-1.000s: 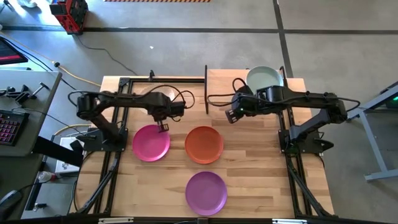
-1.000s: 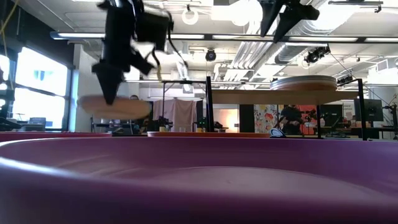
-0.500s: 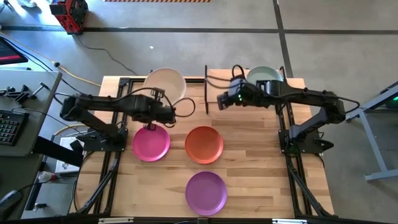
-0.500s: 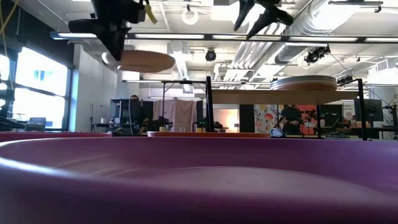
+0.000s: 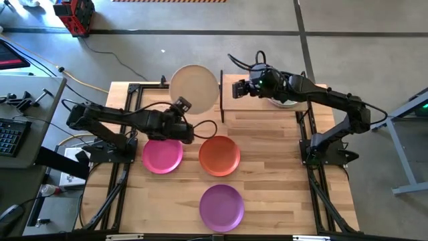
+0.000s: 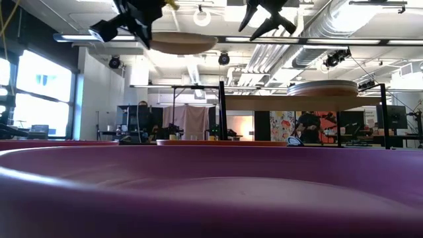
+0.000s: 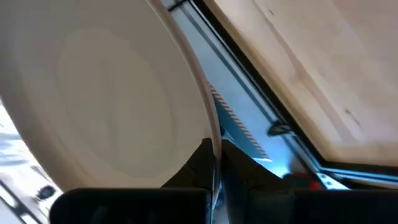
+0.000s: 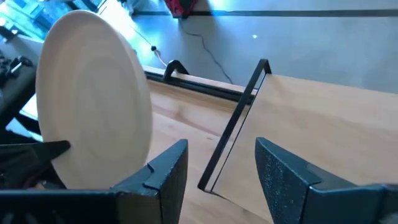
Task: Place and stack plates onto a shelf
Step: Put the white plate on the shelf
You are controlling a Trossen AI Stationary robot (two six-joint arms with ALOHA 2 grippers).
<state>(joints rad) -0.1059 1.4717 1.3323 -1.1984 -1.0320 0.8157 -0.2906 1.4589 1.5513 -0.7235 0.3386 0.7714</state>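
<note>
Left end effector (image 5: 180, 106) pinched shut on near rim of cream plate (image 5: 194, 82), held aloft just left of shelf (image 5: 241, 90) and its black post. Right end effector (image 5: 239, 88) part open, empty, over shelf's left half, closer to shelf. Next likely: carry plate rightward to right end effector and hand it over.

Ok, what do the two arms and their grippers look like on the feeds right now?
Both arms are dark, slim and jointed, with black cables looping off them. The right gripper has two flat, dark blue-grey fingers with textured pads. The left gripper is black, with a small pale patch near its tip.
</note>
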